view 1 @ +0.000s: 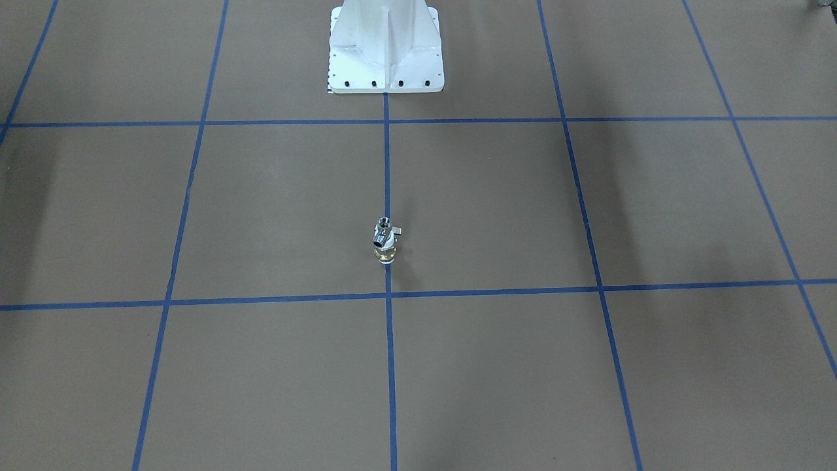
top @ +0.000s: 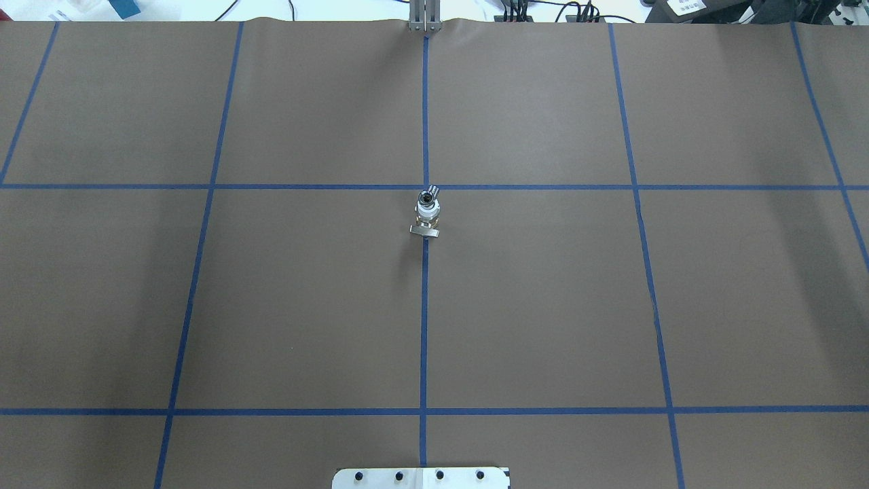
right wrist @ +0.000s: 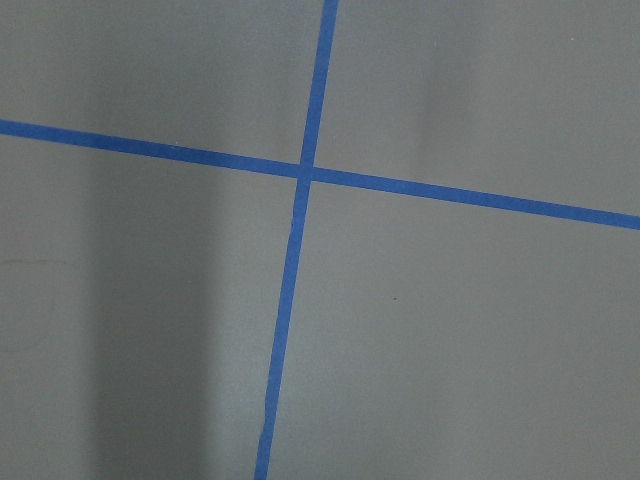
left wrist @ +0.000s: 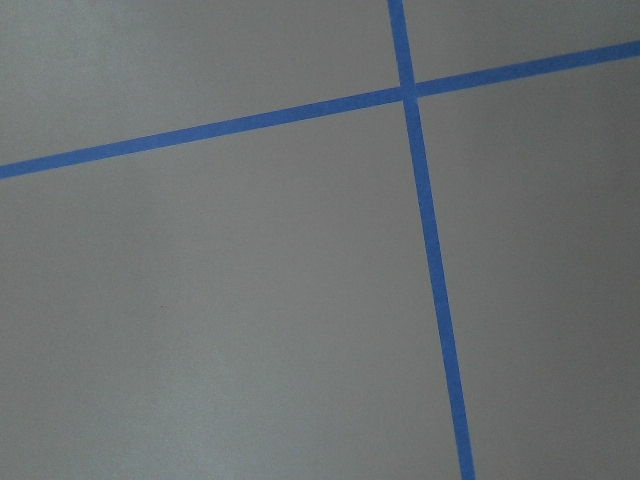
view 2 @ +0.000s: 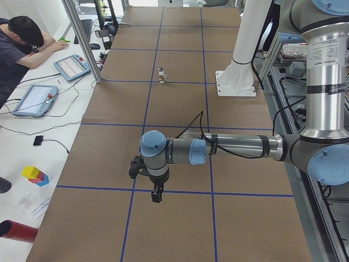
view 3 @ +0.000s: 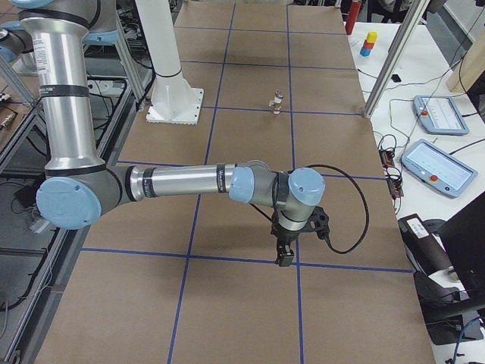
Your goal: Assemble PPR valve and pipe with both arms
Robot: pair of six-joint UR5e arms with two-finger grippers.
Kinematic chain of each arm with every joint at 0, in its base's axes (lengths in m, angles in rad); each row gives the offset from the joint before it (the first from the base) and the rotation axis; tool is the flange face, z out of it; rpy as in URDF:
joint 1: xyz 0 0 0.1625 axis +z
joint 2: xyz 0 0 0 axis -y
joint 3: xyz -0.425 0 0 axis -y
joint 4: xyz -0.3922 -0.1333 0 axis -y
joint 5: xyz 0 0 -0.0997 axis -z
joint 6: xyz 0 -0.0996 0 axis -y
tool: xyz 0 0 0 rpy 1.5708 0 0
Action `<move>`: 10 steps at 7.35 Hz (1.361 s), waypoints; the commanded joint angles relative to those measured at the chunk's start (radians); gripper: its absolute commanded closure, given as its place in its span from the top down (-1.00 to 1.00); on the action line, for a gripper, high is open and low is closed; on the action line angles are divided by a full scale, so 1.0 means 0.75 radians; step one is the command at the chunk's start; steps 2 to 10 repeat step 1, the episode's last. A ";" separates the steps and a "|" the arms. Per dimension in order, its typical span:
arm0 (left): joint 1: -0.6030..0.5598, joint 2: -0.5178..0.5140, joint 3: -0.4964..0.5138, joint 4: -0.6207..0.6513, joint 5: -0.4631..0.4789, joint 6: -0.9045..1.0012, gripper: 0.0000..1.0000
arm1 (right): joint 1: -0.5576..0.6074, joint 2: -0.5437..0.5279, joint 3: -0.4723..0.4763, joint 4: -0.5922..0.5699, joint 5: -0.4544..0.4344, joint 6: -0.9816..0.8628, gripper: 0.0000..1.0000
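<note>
The PPR valve (view 1: 386, 248) stands upright on the centre blue tape line, brass at the bottom, white above, with its pale lever (top: 424, 232) out to the side. The shiny silver pipe (top: 426, 197) with a dark round opening sits on top of it. The pair also shows small in the left view (view 2: 162, 75) and the right view (view 3: 277, 101). My left gripper (view 2: 156, 194) and right gripper (view 3: 284, 256) hang well above the table far from the valve, at opposite ends. They show only in the side views, so I cannot tell whether they are open or shut. The wrist views show only brown table and blue tape.
The white bolted pedestal (view 1: 386, 52) stands at the robot's side of the table. An operator (view 2: 22, 41) sits at a side desk with tablets (view 2: 32, 98). Coloured blocks (view 2: 35, 176) and a red cylinder (view 2: 16, 232) lie beyond the table's edge.
</note>
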 commanded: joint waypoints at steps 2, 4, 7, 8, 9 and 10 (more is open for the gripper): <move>0.000 0.001 -0.006 0.002 -0.002 0.003 1.00 | 0.008 0.000 0.000 0.000 0.000 0.000 0.98; 0.000 0.001 -0.006 0.002 -0.002 0.003 1.00 | 0.008 0.000 0.000 0.000 0.000 0.000 0.98; 0.000 0.001 -0.006 0.002 -0.002 0.003 1.00 | 0.008 0.000 0.000 0.000 0.000 0.000 0.98; 0.000 0.001 -0.006 0.002 -0.002 0.003 1.00 | 0.008 0.000 0.000 0.000 0.000 0.000 0.98; 0.000 0.001 -0.006 0.002 -0.002 0.003 1.00 | 0.008 0.000 0.000 0.000 0.000 0.000 0.98; 0.000 0.001 -0.006 0.002 -0.002 0.003 1.00 | 0.008 0.000 0.000 0.000 0.000 0.000 0.98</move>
